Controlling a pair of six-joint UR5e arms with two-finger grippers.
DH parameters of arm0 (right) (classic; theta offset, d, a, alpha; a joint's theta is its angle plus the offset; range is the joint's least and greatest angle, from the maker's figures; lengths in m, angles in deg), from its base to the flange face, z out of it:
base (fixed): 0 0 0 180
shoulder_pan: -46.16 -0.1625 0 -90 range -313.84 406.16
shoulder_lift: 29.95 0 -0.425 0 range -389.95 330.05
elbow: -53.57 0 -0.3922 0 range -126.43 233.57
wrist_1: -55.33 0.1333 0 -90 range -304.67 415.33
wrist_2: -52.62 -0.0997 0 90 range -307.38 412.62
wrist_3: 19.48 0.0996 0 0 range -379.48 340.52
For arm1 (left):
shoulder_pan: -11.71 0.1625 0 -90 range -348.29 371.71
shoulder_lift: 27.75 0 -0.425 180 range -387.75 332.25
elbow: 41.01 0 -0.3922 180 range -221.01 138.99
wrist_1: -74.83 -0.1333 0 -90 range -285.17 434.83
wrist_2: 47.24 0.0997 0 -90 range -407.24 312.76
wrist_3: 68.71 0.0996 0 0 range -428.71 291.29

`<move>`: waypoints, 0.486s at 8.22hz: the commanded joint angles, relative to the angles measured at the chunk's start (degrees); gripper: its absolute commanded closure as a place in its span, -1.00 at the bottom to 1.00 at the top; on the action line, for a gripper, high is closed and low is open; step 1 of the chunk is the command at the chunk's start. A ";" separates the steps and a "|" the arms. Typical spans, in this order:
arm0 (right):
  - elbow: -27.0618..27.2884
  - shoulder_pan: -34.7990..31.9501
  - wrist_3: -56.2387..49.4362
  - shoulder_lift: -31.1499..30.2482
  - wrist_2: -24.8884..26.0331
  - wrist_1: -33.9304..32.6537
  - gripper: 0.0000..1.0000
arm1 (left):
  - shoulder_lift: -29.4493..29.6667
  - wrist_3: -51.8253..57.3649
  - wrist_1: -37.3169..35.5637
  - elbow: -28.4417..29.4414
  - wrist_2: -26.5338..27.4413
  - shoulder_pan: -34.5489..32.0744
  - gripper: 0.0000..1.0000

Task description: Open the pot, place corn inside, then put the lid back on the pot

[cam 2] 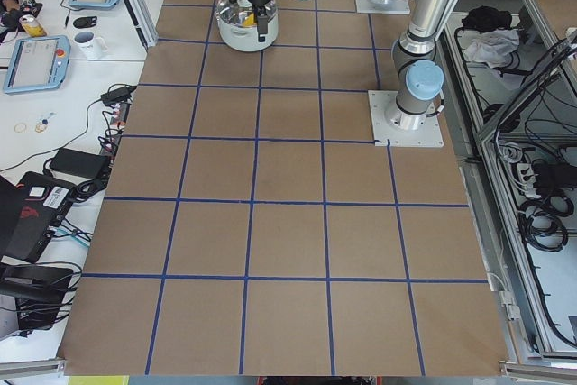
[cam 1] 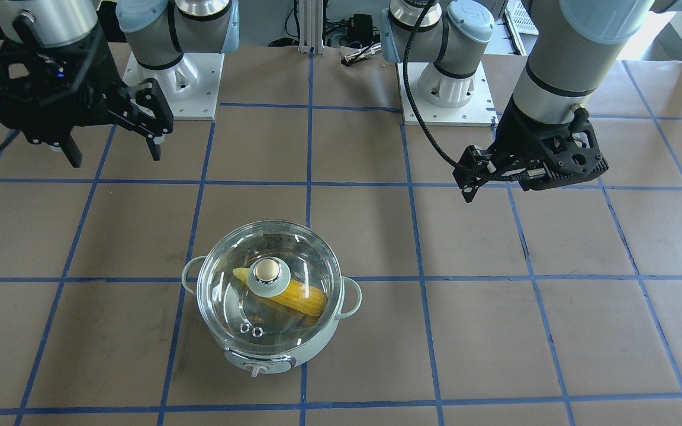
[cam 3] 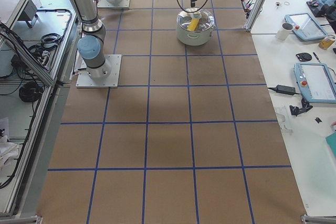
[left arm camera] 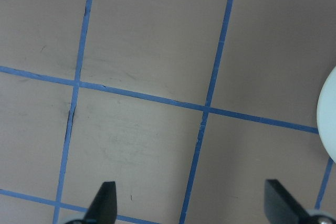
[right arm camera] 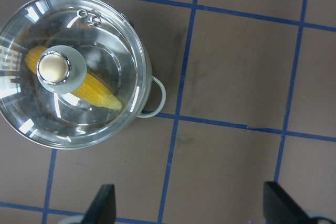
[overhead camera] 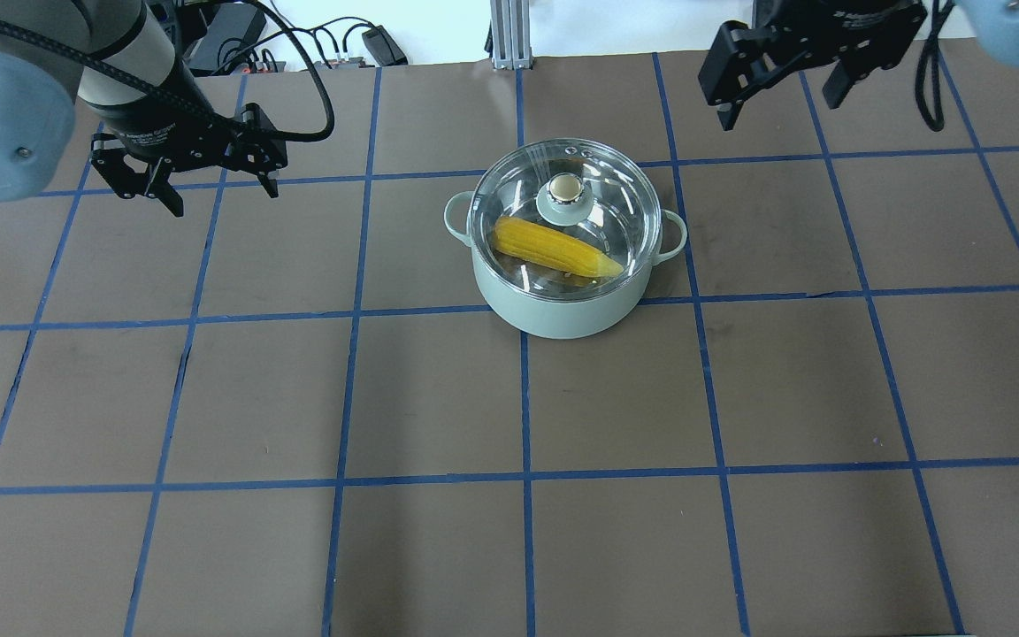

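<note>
Brown-papered table, blue tape grid. Pot is seated well in from all edges, dial on the operators' side. Lid is seated on the pot. Corn is seen lying inside under it, long axis diagonal, paler tip pointed toward the robot's right. Left gripper and right gripper are held spread and empty, well apart from the pot, one each side.

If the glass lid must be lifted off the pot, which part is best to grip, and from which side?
Probably the knob at the centre of the lid: it stands upright above the smooth glass. Come straight down from above and close on its sides; the glass lies close on the pot, leaving little edge to pinch.
</note>
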 commanded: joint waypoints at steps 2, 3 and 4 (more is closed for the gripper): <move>1.77 3.21 -4.35 -2.15 -1.00 2.29 -1.00 | -0.26 0.07 0.01 -0.29 0.41 -0.05 -1.00; 1.77 3.12 -3.92 -2.24 -1.17 2.29 -1.00 | -0.26 0.16 0.01 -0.29 0.50 -0.05 -1.00; 1.77 3.12 -3.83 -2.24 -1.08 2.29 -1.00 | -0.17 0.07 0.01 -0.38 0.50 -0.05 -1.00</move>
